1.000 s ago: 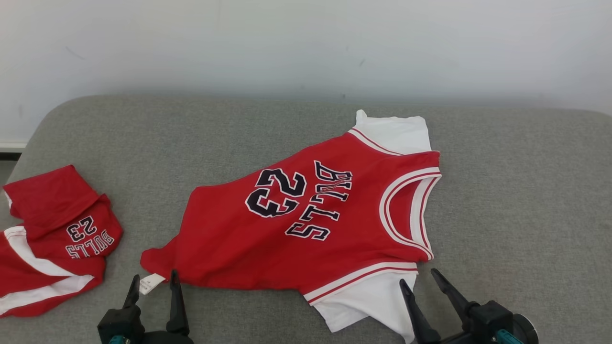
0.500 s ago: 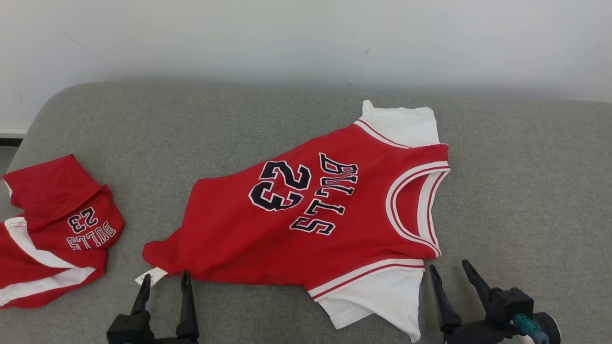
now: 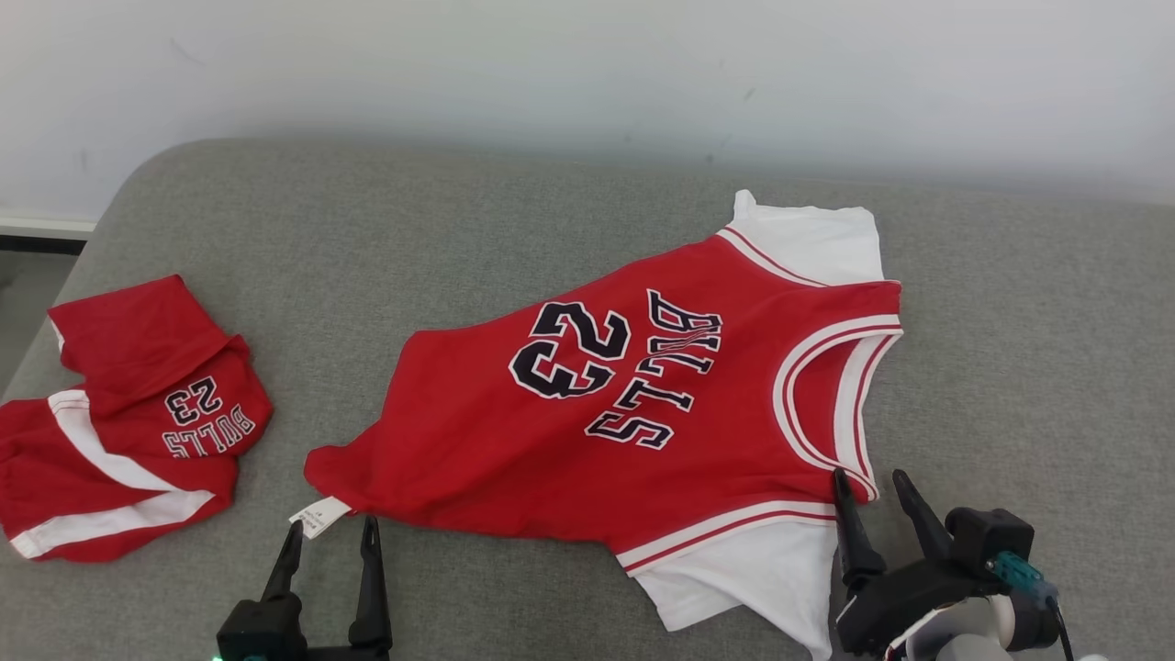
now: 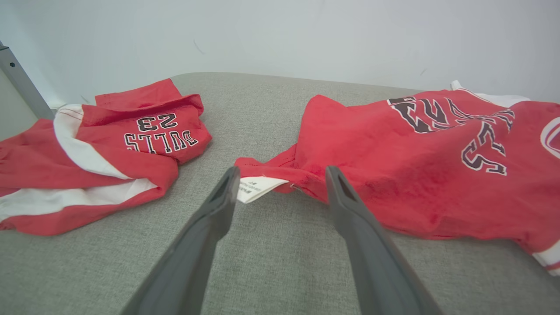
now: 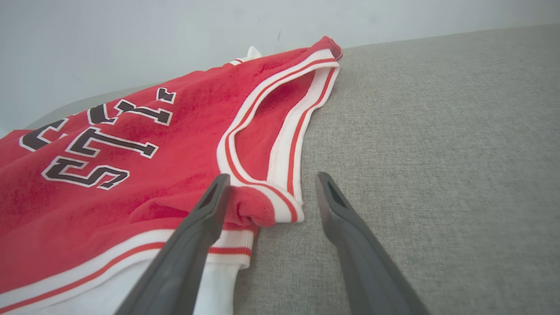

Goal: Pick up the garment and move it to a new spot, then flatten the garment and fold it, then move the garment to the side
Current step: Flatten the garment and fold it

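I have the grey padded bench (image 3: 1010,303) in front of me. The red Bulls 23 jersey (image 3: 587,441) lies flat across the middle of the frame, collar to the right. Matching red shorts (image 3: 128,431) lie bunched at the left edge. At lower right, my right pincer (image 3: 868,476) is spread around the jersey's near shoulder corner. At lower left, my left pincer (image 3: 332,525) is spread around the white label (image 3: 318,516).

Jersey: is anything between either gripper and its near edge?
Nothing visible. The open left gripper faces the white tag at the hem of the jersey; the open right gripper faces its shoulder. The red shorts lie apart, to the left.
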Robot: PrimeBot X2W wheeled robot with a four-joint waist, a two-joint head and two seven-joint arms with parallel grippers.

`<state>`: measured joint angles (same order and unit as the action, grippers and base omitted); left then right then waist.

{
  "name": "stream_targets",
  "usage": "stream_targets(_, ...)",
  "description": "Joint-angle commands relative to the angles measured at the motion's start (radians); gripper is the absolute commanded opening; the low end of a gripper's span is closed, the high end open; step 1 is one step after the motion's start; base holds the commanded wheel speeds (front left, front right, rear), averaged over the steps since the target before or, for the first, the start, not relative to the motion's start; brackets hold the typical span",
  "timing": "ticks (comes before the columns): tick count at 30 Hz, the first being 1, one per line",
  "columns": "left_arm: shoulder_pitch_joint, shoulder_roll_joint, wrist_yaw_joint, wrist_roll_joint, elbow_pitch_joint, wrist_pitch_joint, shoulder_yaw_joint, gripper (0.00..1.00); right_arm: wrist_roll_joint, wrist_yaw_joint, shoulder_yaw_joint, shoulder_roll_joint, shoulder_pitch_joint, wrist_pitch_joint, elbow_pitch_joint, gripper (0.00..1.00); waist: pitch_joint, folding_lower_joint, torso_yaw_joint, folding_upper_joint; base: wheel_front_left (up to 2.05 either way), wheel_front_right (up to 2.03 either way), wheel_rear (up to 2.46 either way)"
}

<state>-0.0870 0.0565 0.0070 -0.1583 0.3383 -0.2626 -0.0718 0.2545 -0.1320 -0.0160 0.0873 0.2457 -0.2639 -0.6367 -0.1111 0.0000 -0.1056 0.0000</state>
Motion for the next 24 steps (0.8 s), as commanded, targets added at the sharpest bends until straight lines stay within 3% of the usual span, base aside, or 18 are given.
stream_targets(1,-0.005,-0.002,-0.008,0.010,-0.002,-0.003,0.001,1.00,-0.011,0.003,0.001,0.004,0.014,0.000,-0.012,1.00,-0.003,0.0000,-0.006,0.0000,0.00,0.00,0.00)
stream_targets(9,-0.013,-0.006,-0.017,0.018,0.002,-0.003,-0.003,1.00,-0.117,0.003,0.051,0.013,0.119,0.001,-0.226,0.99,-0.016,0.0000,-0.034,0.0000,0.00,0.00,0.00)
stream_targets(12,-0.019,-0.006,-0.018,0.016,0.002,-0.003,-0.004,1.00,-0.144,0.003,0.059,0.014,0.150,0.001,-0.291,0.00,-0.025,0.0000,-0.041,0.0000,0.00,0.00,0.00)
stream_targets(17,-0.019,-0.007,-0.010,0.000,-0.004,-0.003,-0.004,1.00,-0.170,0.003,0.071,0.046,0.197,0.003,-0.302,0.00,-0.038,0.0000,-0.038,0.0000,0.00,0.00,0.00)
stream_targets(24,-0.036,-0.006,-0.010,-0.011,-0.001,-0.003,-0.022,1.00,-0.216,0.003,0.170,0.149,0.239,0.000,-0.263,0.00,-0.056,0.0000,-0.020,0.0000,0.00,0.00,0.00)
